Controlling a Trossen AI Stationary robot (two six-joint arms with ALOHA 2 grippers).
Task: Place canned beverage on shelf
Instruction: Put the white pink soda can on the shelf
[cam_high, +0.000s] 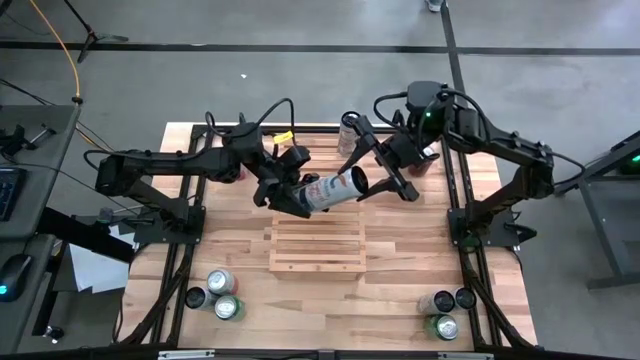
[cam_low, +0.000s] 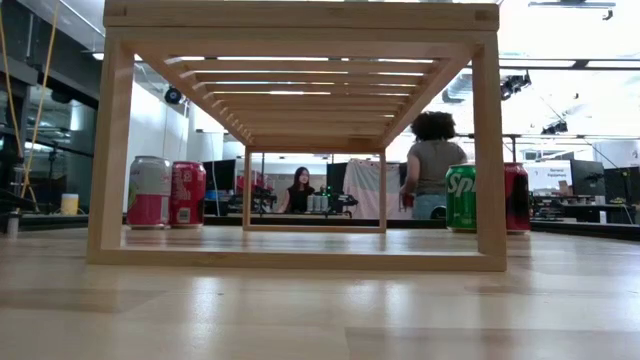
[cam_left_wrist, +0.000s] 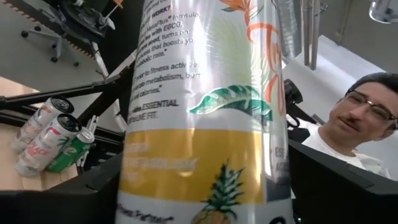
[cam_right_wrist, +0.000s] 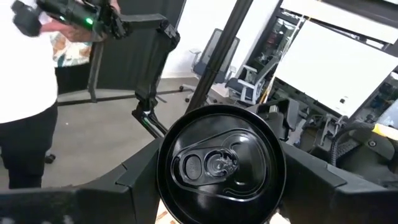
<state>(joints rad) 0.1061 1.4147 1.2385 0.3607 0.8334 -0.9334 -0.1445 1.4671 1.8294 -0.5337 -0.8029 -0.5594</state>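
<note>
A white canned beverage (cam_high: 332, 190) with pineapple print lies about level in the air over the far side of the pale slatted shelf (cam_high: 317, 247). My left gripper (cam_high: 290, 192) is still closing around it; the can fills the left wrist view (cam_left_wrist: 205, 106). My right gripper (cam_high: 368, 180) is at the can's black top end (cam_right_wrist: 221, 163), one finger on either side; I cannot tell whether they touch it. In the low view the shelf (cam_low: 300, 20) shows as a wooden frame, and neither gripper shows there. My left gripper is closing on the can's body near its bottom end (cam_left_wrist: 199, 186) with its two fingers, which stand on opposite sides of the can. It comes level from the table's left. The can is lifted clear of the shelf, lying on its side, top end toward the right arm.
Three cans (cam_high: 220, 295) stand at the table's near left and three (cam_high: 445, 308) at the near right. More cans stand at the far edge (cam_high: 347, 130). The black frame (cam_high: 455, 190) borders the table. A person (cam_left_wrist: 354, 124) and another (cam_right_wrist: 25, 93) are beyond the table.
</note>
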